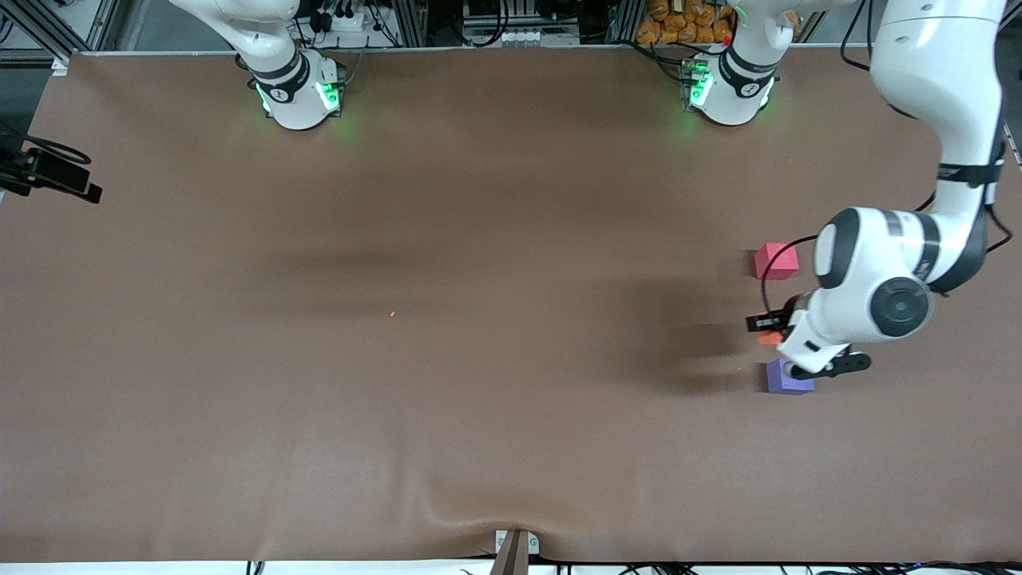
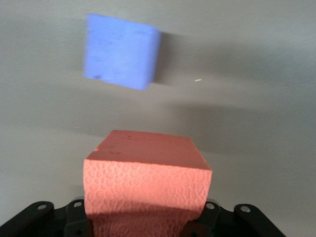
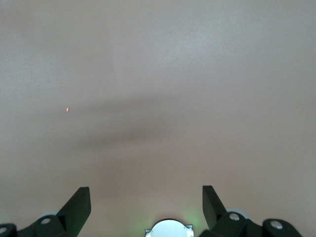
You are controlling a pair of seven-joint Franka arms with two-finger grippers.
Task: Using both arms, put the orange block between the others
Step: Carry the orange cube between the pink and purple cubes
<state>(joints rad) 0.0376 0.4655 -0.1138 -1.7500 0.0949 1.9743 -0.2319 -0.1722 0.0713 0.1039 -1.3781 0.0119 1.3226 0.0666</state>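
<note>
My left gripper [image 1: 778, 335] is shut on the orange block [image 1: 770, 338], a textured cube that fills the lower middle of the left wrist view [image 2: 148, 182] and hides the fingertips. The block sits in the gap between the pinkish-red cube [image 1: 776, 260], which is farther from the front camera, and the purple-blue cube [image 1: 786, 378], which is nearer to it. The purple-blue cube [image 2: 121, 52] also shows in the left wrist view, apart from the orange block. The block is clear of the table. My right gripper [image 3: 146, 197] is open over bare brown table, nothing between its fingers [image 3: 79, 205].
A tiny red speck [image 1: 392, 314] lies on the brown cloth near the table's middle. A black device [image 1: 48, 172] juts over the edge at the right arm's end. The cloth wrinkles [image 1: 479, 511] at the near edge.
</note>
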